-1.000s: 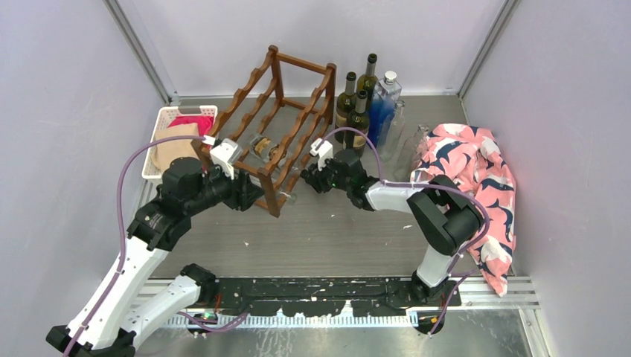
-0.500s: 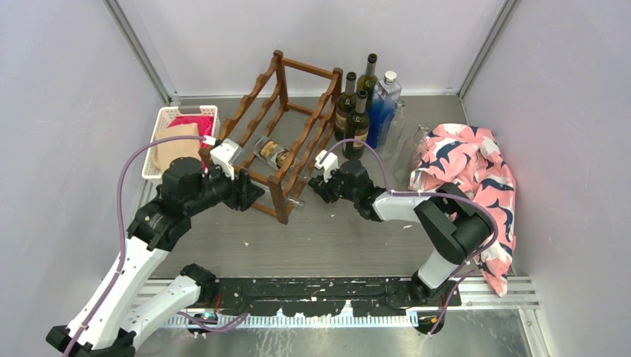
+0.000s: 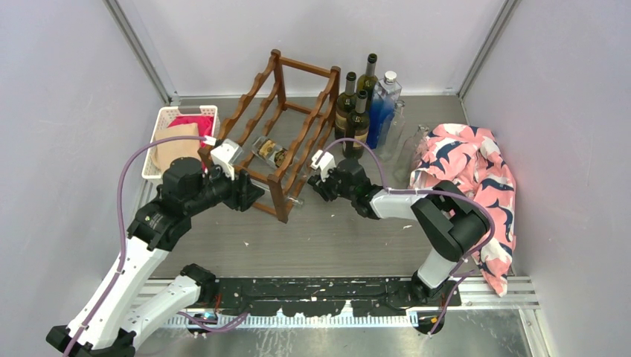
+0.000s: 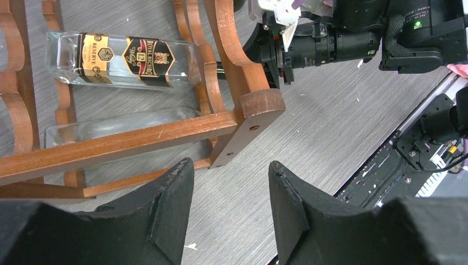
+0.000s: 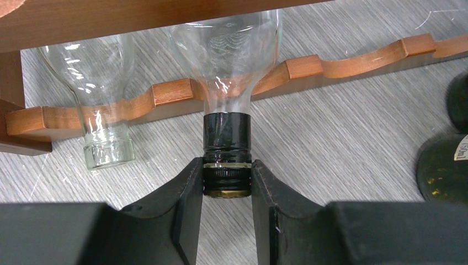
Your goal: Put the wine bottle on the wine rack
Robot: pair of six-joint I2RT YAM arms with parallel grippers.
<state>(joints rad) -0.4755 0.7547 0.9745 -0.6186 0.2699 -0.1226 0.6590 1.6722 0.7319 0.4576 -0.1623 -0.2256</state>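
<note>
Two bottles in wine rack

I work on a grey, streak-grained tabletop marked with small white flecks. Plain pale lilac walls enclose it on three sides, joined by slanted metal corner posts. Lighting even; shadows soft.

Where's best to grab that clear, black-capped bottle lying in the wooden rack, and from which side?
Take the clear bottle by its black cap, from the right arm's side of the wine rack, where the neck pokes past the wavy rail. That end is slim; the wide body lies among rails. The right gripper is shut there.
</note>
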